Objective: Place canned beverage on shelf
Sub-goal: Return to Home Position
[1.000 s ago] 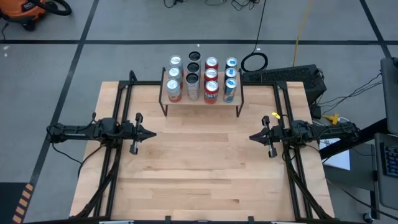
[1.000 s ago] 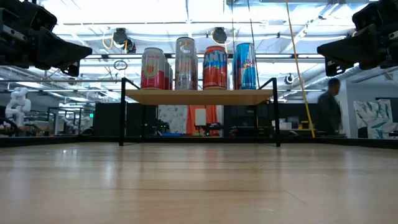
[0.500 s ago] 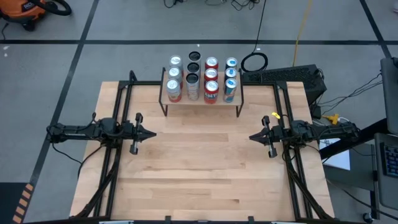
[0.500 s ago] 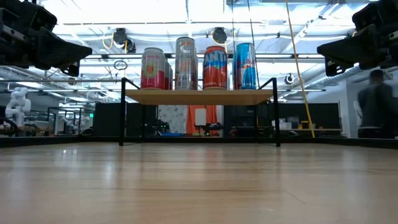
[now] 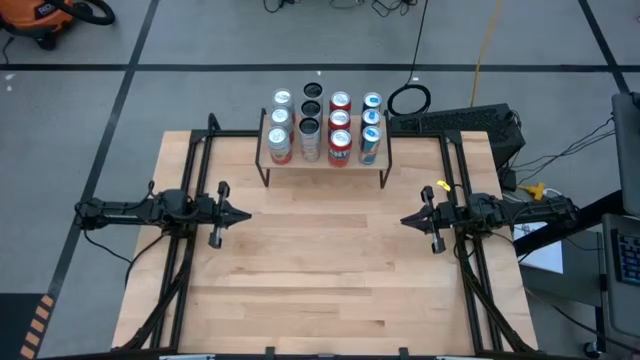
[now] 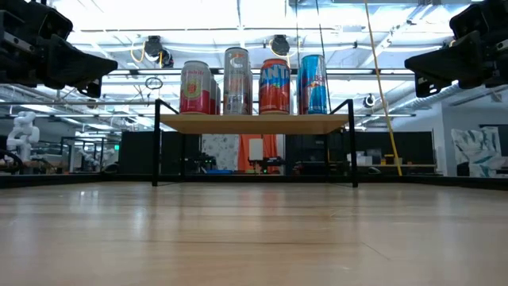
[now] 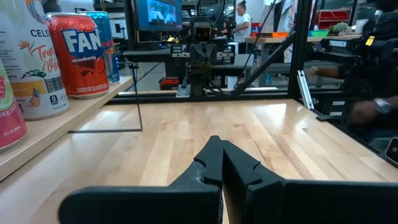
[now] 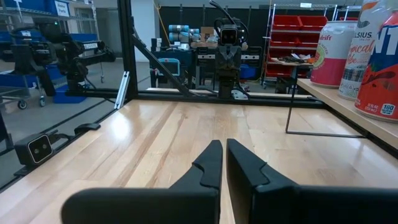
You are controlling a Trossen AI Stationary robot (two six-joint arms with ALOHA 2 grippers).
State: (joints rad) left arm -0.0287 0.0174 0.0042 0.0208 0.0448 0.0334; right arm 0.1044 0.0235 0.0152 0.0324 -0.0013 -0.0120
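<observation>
Since every can looks placed, both arms wait at mid-frame in the high view, the left pincer (image 5: 243, 214) and right pincer (image 5: 405, 221) clenched on nothing. The shelf (image 5: 322, 162), upper centre on the counter (image 5: 320, 270), holds twelve upright cans (image 5: 340, 128) in four aligned columns.

On one shelf (image 6: 254, 124) were counted three pink and white cans (image 5: 280, 118), three red cans (image 5: 340, 121) and three blue cans (image 5: 371, 118). A fourth column seemingly held three silver cans (image 5: 309, 127), making twelve, though their dark tops were poorly separated from above. Two grippers were counted, the left gripper (image 5: 246, 214) and the right gripper (image 5: 404, 220).
</observation>
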